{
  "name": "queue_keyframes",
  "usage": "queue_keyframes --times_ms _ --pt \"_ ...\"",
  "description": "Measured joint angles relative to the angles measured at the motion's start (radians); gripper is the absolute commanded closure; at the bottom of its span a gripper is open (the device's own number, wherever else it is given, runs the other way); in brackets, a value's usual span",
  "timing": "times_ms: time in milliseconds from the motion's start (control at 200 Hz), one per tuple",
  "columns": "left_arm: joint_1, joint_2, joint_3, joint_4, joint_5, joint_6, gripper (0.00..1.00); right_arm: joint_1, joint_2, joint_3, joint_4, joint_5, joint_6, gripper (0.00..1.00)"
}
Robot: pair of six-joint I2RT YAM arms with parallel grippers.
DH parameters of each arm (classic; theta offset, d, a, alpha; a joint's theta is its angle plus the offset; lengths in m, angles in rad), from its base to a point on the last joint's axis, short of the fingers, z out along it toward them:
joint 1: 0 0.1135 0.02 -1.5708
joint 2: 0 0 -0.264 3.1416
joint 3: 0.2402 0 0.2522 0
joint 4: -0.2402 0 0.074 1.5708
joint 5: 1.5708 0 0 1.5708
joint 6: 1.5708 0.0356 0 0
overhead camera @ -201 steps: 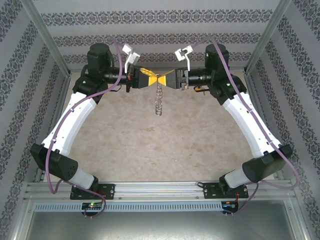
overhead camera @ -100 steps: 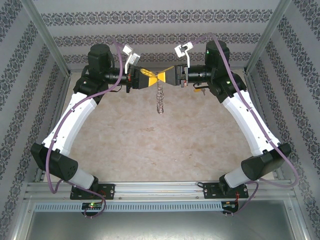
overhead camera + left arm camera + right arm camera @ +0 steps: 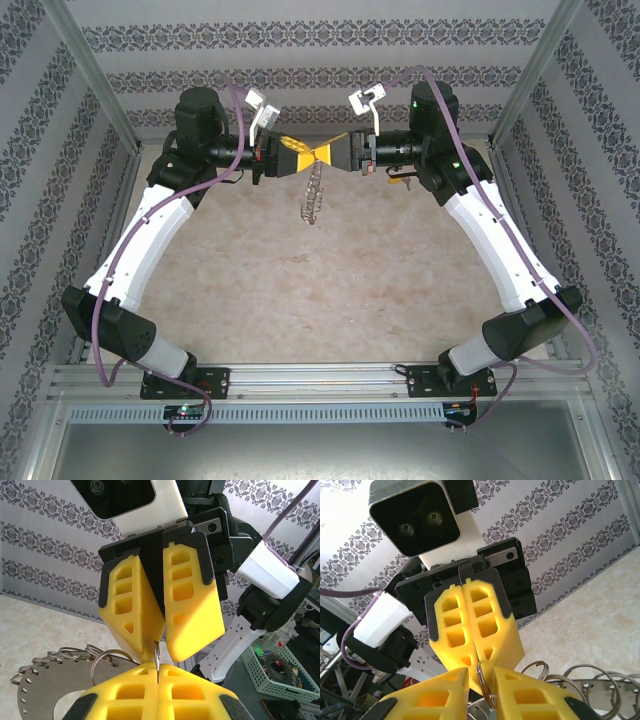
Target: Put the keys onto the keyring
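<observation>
- The left gripper [image 3: 157, 666] has its yellow fingers [image 3: 125, 692] clenched tip to tip, and the thin edge of a small split ring [image 3: 156, 652] is pinched between them.
- The right gripper [image 3: 481, 672] meets it nose to nose. Its own fingers stand one on each side of the same ring with a narrow gap, and we cannot tell if they press the metal.
- This ring belongs to the keyring [image 3: 313, 197], which hangs below the two meeting tips over the far middle of the table. From above it looks like a thin wire coil, tilted a little to the left.
- In the left wrist view we see beside the fingers a grey plate [image 3: 45, 692] with small holes, carrying more rings.
- The table [image 3: 330, 290] has a beige marbled top.
- Pale wallpaper [image 3: 320, 40] with dark ornamental bands closes the space at the back and on both sides, with aluminium posts [image 3: 95, 80] at the corners.
- An aluminium rail [image 3: 320, 378] at the near edge carries both arm bases, and purple cables [image 3: 237, 105] run along the arms.
- Behind the right arm, in the left wrist view, stands a green basket [image 3: 285, 665].
</observation>
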Motion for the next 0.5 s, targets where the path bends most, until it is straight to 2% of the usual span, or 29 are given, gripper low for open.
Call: queue_keyframes --times_ms 110,210,390,500 --pt "0.0 0.0 -0.007 0.019 0.006 -0.013 1.0 0.0 0.0 0.0 -0.001 0.0 -0.003 0.86" --pt "0.0 0.0 -0.013 0.032 0.015 -0.029 1.0 -0.002 0.0 0.0 -0.005 -0.002 -0.018 1.0" --pt "0.0 -0.001 -0.026 0.064 0.018 -0.06 1.0 -0.009 0.0 0.0 -0.006 -0.011 -0.025 1.0" --pt "0.0 -0.002 -0.04 0.101 0.018 -0.085 0.74 -0.013 0.0 0.001 -0.003 -0.01 -0.023 1.0"
